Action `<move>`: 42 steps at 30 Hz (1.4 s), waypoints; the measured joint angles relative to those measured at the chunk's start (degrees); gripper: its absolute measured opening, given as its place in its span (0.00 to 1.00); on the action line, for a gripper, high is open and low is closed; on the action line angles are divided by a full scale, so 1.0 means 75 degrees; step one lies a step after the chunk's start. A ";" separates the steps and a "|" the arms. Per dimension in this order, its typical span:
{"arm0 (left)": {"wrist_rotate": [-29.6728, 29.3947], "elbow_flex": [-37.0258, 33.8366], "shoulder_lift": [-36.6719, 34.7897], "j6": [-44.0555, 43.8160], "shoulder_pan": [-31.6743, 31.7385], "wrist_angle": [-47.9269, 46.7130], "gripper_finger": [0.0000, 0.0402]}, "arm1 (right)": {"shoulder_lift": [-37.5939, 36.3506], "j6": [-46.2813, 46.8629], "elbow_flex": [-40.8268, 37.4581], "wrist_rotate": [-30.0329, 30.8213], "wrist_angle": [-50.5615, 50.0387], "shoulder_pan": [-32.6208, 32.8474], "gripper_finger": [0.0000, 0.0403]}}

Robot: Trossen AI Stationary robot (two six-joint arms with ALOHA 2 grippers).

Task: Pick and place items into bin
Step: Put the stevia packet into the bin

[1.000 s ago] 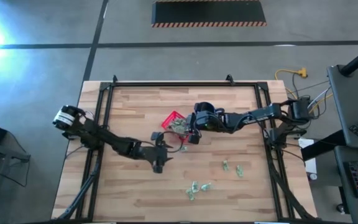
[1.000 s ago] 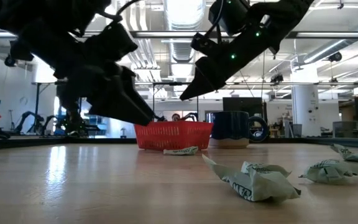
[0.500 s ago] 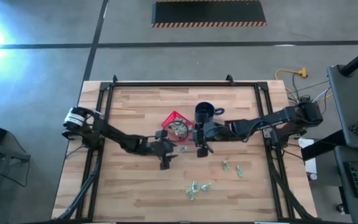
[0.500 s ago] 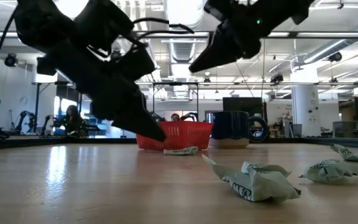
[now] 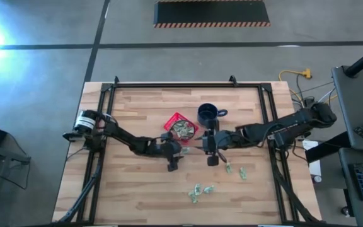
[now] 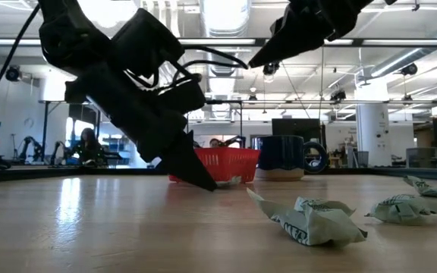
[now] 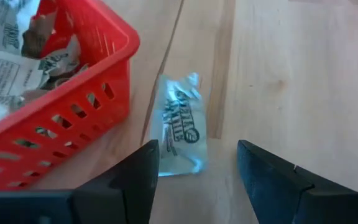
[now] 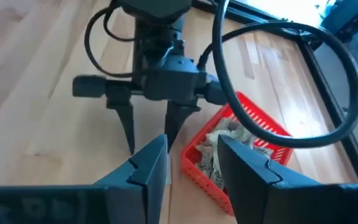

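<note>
Red bin [image 7: 73, 93] sits mid-bench with a heap of wrappers already inside, and right beside its wall lies one stray wrapper [image 7: 179, 124], flat on the wood. That is the one to watch. From the left wrist view it lies dead ahead of the left gripper [image 7: 197, 165], in the gap between the two fingers, its long axis running roughly along the line the fingers point, so the fingers bracket its narrow sides. Left fingers are spread wide and holding nothing. The low view shows the left gripper [image 6: 196, 171] tilted steeply down with the tips at or just above the bench, close in front of the bin [image 6: 215, 163].

Left arm is clearly the nearer one. Right gripper [image 5: 211, 151] hangs just beside the bin on the other side, raised off the bench; its fingers [image 8: 145, 165] stand apart too, empty, pointing toward the left gripper and the bin [image 8: 229, 149].

More items [image 5: 235, 169] and another cluster [image 5: 198, 191] lie well apart, toward the bench's near edge. My guess: the left closes on the stray wrapper, minding the bin wall beside it.
</note>
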 joint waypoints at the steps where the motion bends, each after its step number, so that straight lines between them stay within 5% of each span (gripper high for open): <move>1: 0.0035 0.0008 0.0000 -0.0048 0.0013 -0.0026 0.48 | 0.0013 0.0002 0.0002 0.0095 0.0003 0.0041 0.33; 16: 0.0457 0.0008 -0.0069 0.0305 -0.0045 -0.0282 0.03 | 0.0044 0.0448 0.0000 0.0346 -0.0588 0.0177 0.31; 29: 0.0890 -0.0030 -0.1314 0.0734 -0.0270 -0.2347 0.00 | 0.0049 0.1751 0.0000 0.0125 -0.2159 0.0304 0.30; 34: -0.0404 -0.0027 -0.2303 0.1208 -0.0255 -0.3315 0.00 | 0.0049 0.2524 -0.0040 -0.0565 -0.2465 0.0417 0.29; 42: -0.2980 -0.0021 -0.2627 0.3564 0.0068 -0.2849 0.00 | 0.0049 0.3592 -0.0250 -0.0992 -0.2454 0.0803 0.29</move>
